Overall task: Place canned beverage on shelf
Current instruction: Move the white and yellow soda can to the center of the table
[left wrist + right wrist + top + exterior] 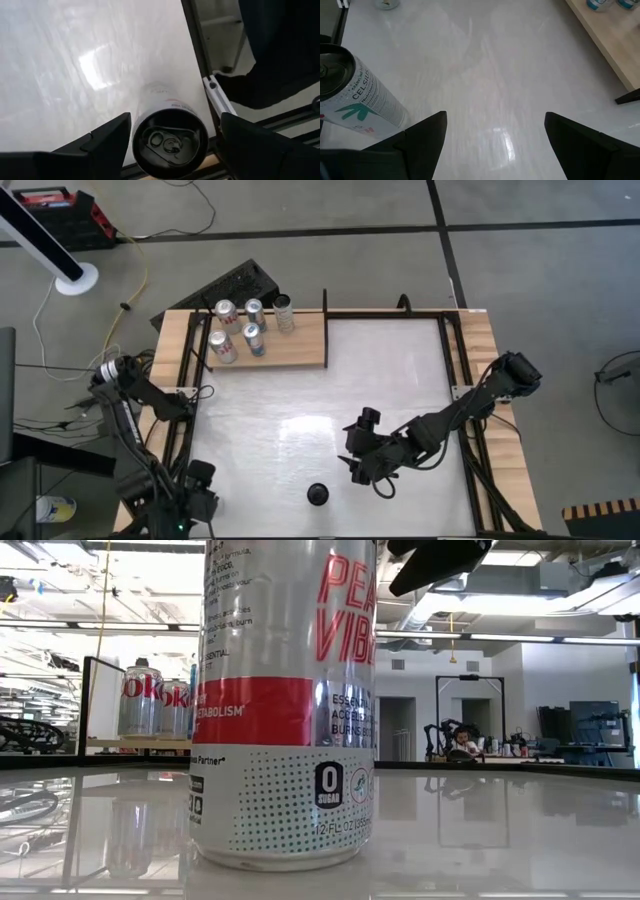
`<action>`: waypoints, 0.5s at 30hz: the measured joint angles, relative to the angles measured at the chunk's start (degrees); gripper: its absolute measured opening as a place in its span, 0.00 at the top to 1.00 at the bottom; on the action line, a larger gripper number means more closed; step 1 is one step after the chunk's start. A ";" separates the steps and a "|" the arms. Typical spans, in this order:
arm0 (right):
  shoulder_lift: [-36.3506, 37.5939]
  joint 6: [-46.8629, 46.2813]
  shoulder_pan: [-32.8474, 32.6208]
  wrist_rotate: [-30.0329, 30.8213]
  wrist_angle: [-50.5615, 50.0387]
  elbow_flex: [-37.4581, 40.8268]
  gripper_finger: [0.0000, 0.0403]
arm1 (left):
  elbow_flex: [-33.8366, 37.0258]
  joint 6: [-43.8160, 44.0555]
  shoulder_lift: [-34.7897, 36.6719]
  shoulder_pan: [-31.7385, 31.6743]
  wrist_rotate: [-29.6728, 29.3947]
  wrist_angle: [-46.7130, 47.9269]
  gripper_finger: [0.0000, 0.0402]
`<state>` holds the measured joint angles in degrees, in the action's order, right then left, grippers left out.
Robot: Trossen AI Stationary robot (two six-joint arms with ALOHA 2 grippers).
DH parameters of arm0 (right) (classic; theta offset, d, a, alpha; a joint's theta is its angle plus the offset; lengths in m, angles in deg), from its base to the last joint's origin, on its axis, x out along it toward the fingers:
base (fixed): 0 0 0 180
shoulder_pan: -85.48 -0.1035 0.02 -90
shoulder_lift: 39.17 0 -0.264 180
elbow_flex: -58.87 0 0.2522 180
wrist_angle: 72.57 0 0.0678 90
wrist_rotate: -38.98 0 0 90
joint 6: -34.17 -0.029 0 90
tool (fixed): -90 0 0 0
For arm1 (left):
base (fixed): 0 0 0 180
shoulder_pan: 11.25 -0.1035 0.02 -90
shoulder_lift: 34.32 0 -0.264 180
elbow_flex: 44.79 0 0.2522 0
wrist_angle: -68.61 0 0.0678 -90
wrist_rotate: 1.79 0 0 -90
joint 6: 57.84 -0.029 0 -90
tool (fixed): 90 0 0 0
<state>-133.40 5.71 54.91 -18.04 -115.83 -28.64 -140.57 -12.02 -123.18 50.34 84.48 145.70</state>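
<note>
While both grippers are standing wide and empty | can [318,494] is sitting upright well apart from shelf [295,340] | right gripper [362,450] is hovering near can | rigid, slick wall: grip mid-body.

A grey concrete floor [520,270] divided by dark seams surrounds the table. A white fan base [76,278] stands on it, and a yellow cable [140,265] trails nearby. Beyond the table, ceiling light strips [480,637] brighten an open workshop with white walls [575,680].
</note>
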 joint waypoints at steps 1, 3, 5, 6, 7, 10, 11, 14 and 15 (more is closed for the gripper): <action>0.00 0.00 0.00 0.00 0.00 0.00 0.11 | 0.00 -0.22 -0.18 0.00 0.40 0.04 0.27; -0.01 0.00 0.02 0.01 -0.02 0.00 0.11 | 0.00 -1.03 -0.36 0.00 0.48 -0.03 0.27; 0.00 0.00 0.02 0.01 -0.02 0.00 0.11 | 0.00 -1.06 -0.37 0.00 0.43 -0.01 0.27; 0.00 -0.02 0.02 0.02 0.00 0.00 0.11 | 0.00 -1.05 -0.37 0.00 0.44 0.01 0.27; 0.00 -0.02 0.02 0.00 0.00 0.00 0.11 | 0.00 -1.05 -0.37 0.00 0.48 0.13 0.27; 0.00 -0.04 -0.20 0.00 0.00 0.00 0.11 | 0.00 -1.02 -0.37 0.22 0.67 0.24 0.27; 0.00 -0.04 -0.33 0.02 0.00 0.00 0.11 | 0.00 -0.91 -0.37 0.28 0.71 0.24 0.27; 0.00 -0.04 -0.58 0.01 0.02 0.00 0.11 | 0.00 -0.43 -0.37 0.52 0.37 0.26 0.27; 0.00 -0.09 -0.60 0.01 0.00 0.00 0.11 | 0.19 -0.36 -0.36 0.79 0.05 0.06 0.27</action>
<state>-133.40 5.62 54.31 -18.03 -115.83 -28.64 -140.38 -12.37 -123.55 51.13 84.53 145.76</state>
